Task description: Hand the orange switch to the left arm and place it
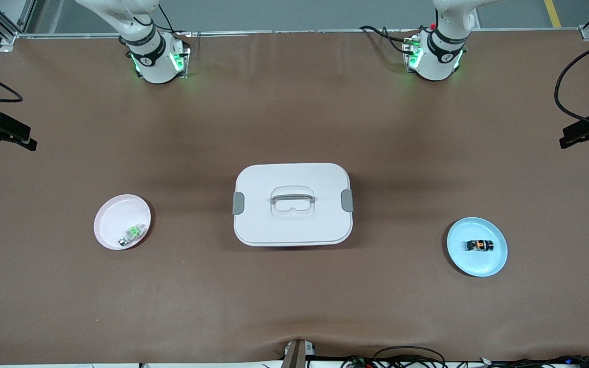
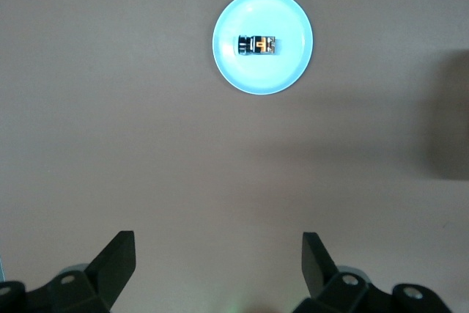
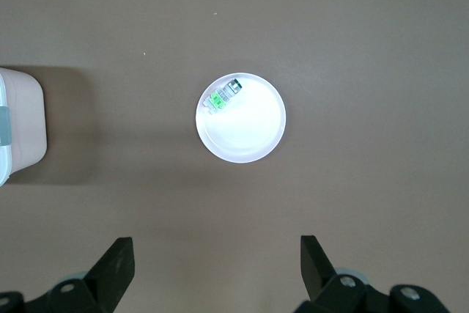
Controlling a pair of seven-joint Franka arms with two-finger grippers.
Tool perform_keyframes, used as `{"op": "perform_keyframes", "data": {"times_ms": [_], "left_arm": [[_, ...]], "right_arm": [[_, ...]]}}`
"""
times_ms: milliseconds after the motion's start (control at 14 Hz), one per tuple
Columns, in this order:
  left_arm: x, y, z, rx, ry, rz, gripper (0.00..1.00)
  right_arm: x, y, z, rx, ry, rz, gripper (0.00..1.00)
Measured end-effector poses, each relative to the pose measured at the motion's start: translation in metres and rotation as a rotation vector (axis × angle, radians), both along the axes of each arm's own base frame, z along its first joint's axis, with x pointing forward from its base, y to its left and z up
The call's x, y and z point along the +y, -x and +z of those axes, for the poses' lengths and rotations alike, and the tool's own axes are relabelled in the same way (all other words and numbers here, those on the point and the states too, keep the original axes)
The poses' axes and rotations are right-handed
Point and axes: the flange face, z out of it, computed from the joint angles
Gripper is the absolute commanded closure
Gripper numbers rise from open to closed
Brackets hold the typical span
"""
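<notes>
The orange switch [image 1: 479, 245] [image 2: 258, 44], tiny and black with an orange middle, lies on a blue plate [image 1: 494, 260] [image 2: 238, 67] toward the left arm's end of the table. The white box [image 1: 293, 204] with grey latches stands at the table's middle; one end of the box [image 3: 20, 126] shows in the right wrist view. My left gripper [image 2: 218, 251] hangs open high over bare table, well short of the blue plate, with nothing between its fingers. My right gripper [image 3: 217, 254] is also open and empty, high over the table near a pink plate [image 3: 253, 141]. Both hands show in the front view.
The pink plate [image 1: 113, 220] toward the right arm's end holds a small green-and-clear component [image 1: 132, 235] [image 3: 222, 97]. My black grippers jut in at both table ends. Both arm bases [image 1: 154, 56] [image 1: 435, 53] stand along the edge farthest from the front camera.
</notes>
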Motion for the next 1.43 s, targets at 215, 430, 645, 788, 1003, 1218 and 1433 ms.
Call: {"op": "perform_keyframes", "data": {"times_ms": [215, 430, 645, 788, 1003, 1218, 1433], "left_arm": [[-0.004, 0.0, 0.0, 0.0, 0.0, 0.0, 0.0], [-0.017, 0.002, 0.013, -0.043, -0.004, -0.017, 0.0], [-0.048, 0.019, 0.03, -0.075, -0.022, 0.028, 0.0], [-0.062, 0.031, 0.036, -0.085, -0.031, 0.046, 0.0], [-0.062, 0.041, 0.037, -0.084, -0.038, 0.055, 0.0], [-0.064, 0.049, 0.04, -0.085, -0.036, 0.05, 0.0], [-0.069, 0.06, 0.043, -0.085, -0.004, 0.026, 0.0]], "right_arm": [[0.003, 0.0, 0.001, -0.002, 0.0, 0.006, 0.0], [0.012, 0.002, 0.005, -0.009, -0.001, 0.021, 0.0], [0.028, 0.002, 0.006, -0.013, -0.001, 0.049, 0.0], [0.036, 0.002, 0.007, -0.013, 0.0, 0.063, 0.0], [0.031, 0.002, 0.007, -0.013, 0.002, 0.052, 0.0], [0.025, 0.002, 0.006, -0.012, 0.005, 0.039, 0.0], [0.024, 0.002, 0.006, -0.012, 0.005, 0.039, 0.0]]}}
